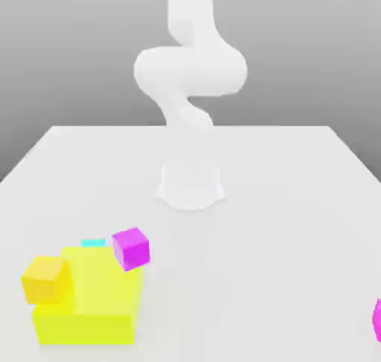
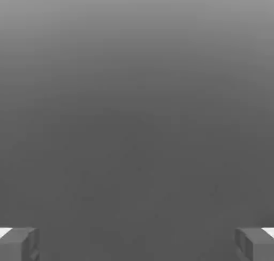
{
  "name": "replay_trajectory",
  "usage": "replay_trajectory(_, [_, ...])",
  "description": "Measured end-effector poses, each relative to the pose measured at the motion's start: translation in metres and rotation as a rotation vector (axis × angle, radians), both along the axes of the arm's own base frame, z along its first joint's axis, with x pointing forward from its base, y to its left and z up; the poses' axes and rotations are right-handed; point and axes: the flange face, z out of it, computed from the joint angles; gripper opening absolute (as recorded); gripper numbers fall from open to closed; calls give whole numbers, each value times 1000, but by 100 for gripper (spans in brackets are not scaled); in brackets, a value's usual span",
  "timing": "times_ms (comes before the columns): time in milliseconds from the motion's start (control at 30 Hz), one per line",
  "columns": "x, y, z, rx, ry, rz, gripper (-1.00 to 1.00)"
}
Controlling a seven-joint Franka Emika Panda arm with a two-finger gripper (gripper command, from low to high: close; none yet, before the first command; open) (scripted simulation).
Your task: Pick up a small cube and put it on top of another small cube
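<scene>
A small cube [image 1: 132,248] in plain, bright magenta sits on the white table [image 1: 283,204] toward the exterior view's left, tilted a little so that one corner points down, its faces flat and unmarked. It rests against the far right corner of a large yellow block [image 1: 89,301], which is far bigger than it; whether it leans on that block's top edge or stands just beside it is hard to judge from this angle. A second magenta cube [image 1: 377,320], the same colour, is cut off by the exterior view's right edge, well apart from the first. On the near left corner of the large block sits a small orange-yellow cube [image 1: 47,279], and a thin sliver of cyan [image 1: 93,242] peeks out behind the block, too little of it showing to say what it is. The white robot arm [image 1: 190,70] rises from a round base [image 1: 190,186] at the middle of the table, bends into a thick elbow, then climbs out of the top of the picture, away from all the cubes. In the hand view the gripper [image 2: 137,244] faces a plain grey backdrop, its two grey fingertips [image 2: 18,244] standing at opposite corners, spread as wide apart as they go, with nothing between them.
</scene>
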Motion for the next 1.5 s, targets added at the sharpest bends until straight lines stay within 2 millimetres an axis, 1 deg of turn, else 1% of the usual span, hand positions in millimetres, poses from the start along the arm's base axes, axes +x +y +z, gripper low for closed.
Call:
replay_trajectory(133, [47,38,-52,-6,100,-38,0])
replay_trajectory(267, [83,76,-109,-10,190,-66,0])
replay_trajectory(400, [108,114,-171,-10,276,-88,0])
replay_trajectory(533, [122,154,-236,-6,362,-105,0])
replay_trajectory(667, [121,200,-301,2,446,-105,0])
replay_trajectory(800, [114,234,-366,23,532,-128,0])
replay_trajectory(900, [100,261,-412,41,599,-139,0])
replay_trajectory(1033, [72,299,-468,72,692,-153,0])
replay_trajectory(1100, [62,310,-496,84,722,-159,0])
replay_trajectory(1200, [59,314,-543,87,731,-162,0])
replay_trajectory(1233, [58,314,-552,86,732,-161,-100])
replay_trajectory(1400, [58,314,-551,89,730,-160,-100])
replay_trajectory(1433, [58,314,-556,88,731,-160,-100])
replay_trajectory(1467, [58,314,-550,89,731,-161,-100])
replay_trajectory(1500, [59,314,-539,90,731,-161,-100])
